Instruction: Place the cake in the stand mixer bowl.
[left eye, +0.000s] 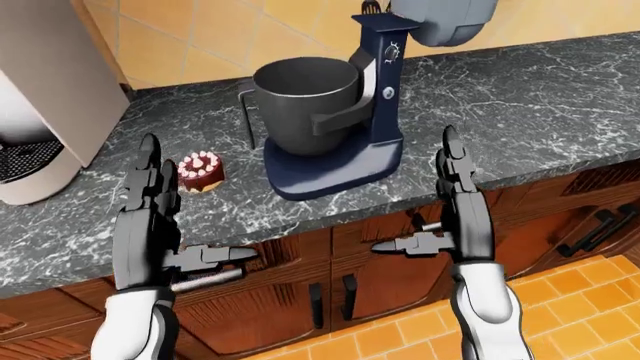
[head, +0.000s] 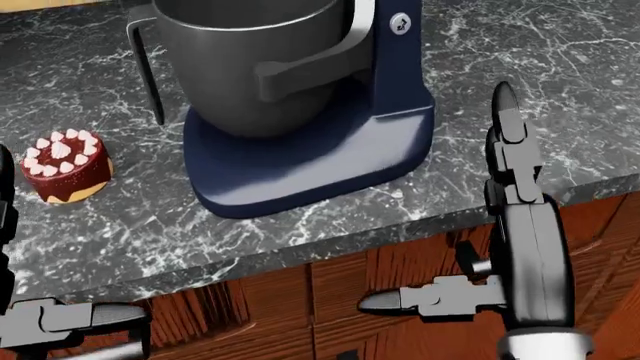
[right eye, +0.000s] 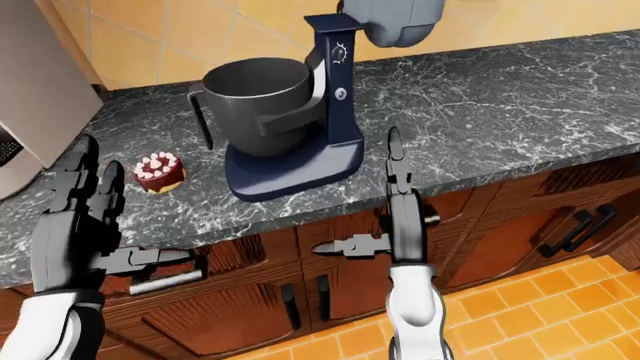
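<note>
Standing on the dark marbled bench (left eye: 560, 97), the cake (left eye: 200, 172) sits just right of the left hand (left eye: 150, 217) in the left-eye view, close to its raised fingertips but not touching them. It is a small round chocolate cake with pink and white dabs on top. The left hand is spread wide, fingers pointing up and thumb stretched to the right, holding nothing. The right hand (left eye: 458, 206) is likewise wide and empty, fingers upright, thumb pointing left, over the bench edge. Between the two hands, and higher in the view, stands the stand mixer (left eye: 375, 112) on its navy base, with the grey bowl (left eye: 305, 101) cradled in it, mouth up. The cake lies just left of that base, apart from it. Below both hands run wooden cabinet doors (left eye: 380, 277).
</note>
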